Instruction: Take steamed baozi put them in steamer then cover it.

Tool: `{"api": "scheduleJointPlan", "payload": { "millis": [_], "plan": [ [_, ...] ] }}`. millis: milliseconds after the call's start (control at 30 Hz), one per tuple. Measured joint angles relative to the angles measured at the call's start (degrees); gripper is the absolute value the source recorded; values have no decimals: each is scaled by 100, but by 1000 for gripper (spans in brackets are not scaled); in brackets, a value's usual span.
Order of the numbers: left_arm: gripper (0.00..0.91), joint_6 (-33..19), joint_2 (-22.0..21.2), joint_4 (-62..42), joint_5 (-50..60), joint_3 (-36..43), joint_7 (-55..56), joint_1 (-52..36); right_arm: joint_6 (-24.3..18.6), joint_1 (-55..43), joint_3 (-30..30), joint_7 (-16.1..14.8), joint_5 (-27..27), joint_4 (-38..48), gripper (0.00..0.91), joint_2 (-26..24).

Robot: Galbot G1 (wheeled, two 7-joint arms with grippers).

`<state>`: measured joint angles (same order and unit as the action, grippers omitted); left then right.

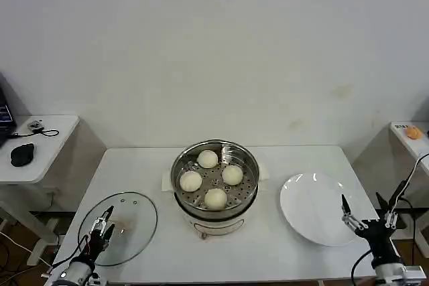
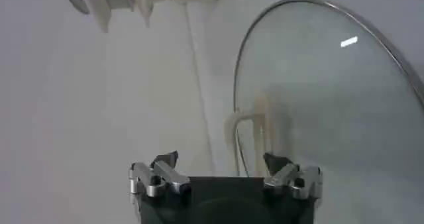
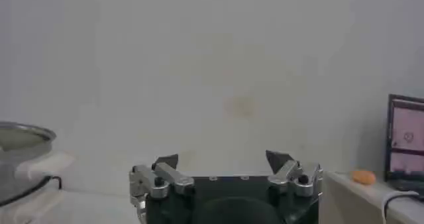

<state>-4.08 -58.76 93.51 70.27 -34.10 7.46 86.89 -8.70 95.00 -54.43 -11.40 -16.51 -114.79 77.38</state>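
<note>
Looking down at the desk [image 1: 281, 159], you find the steamer [image 1: 214, 185] at its centre, uncovered, with all four steamed baozi [image 1: 215, 198] sitting on its perforated tray. The cover [image 1: 131, 222] lies flat on the desk to the left of the steamer, just apart from it, its pale handle [image 2: 255, 129] pointing up. Your left gripper [image 1: 104, 226] hovers over the near left part of that cover with its jaws spread wide and nothing between them; in the left wrist view [image 2: 225, 172] the handle sits ahead of the open fingers. A white plate [image 1: 318, 209] rests to the right of the steamer. Your right gripper [image 1: 365, 216] hangs at the plate's far edge from the steamer, jaws also parted and empty.
</note>
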Motion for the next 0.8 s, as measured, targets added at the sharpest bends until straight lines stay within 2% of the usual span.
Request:
{"api": "scheduleJointPlan", "payload": {
  "millis": [800],
  "plan": [
    [907, 72, 94, 175, 21, 1, -207, -34, -39, 21, 121, -11, 122, 127, 907, 85]
  ]
}}
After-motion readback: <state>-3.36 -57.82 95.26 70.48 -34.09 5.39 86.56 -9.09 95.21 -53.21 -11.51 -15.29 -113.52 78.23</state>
